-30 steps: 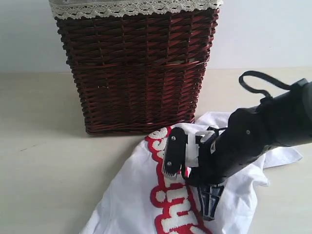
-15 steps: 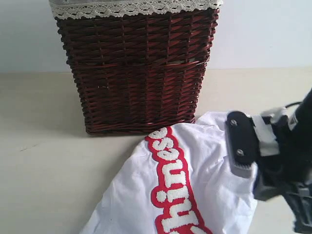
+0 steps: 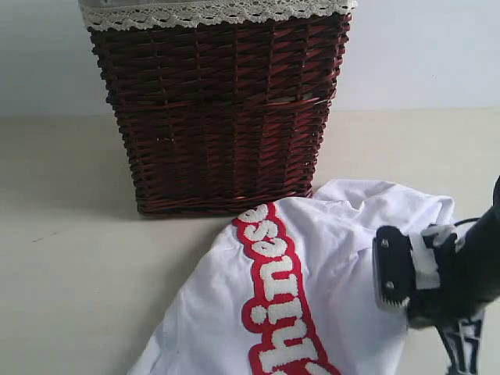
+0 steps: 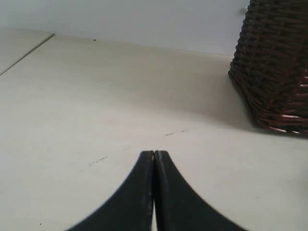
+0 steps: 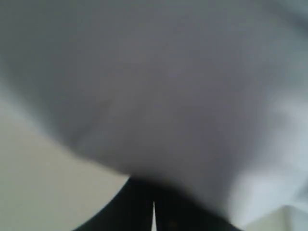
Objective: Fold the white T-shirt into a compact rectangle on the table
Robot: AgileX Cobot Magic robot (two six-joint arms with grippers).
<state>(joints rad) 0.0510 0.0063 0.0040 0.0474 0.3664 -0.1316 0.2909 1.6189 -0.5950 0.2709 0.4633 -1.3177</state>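
A white T-shirt (image 3: 328,258) lies rumpled on the table (image 3: 70,258) beside a wicker basket (image 3: 219,109); the right gripper (image 5: 153,204), closed seemingly on its edge, should draw cloth outward low and evenly, while the left gripper (image 4: 154,154) sits closed, empty.

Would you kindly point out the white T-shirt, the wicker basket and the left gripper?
white T-shirt (image 3: 328,258), exterior view, plain cloth right of the lettering.
wicker basket (image 3: 219,117), exterior view, middle of its front wall.
left gripper (image 4: 154,155), left wrist view, where its shut fingertips meet.
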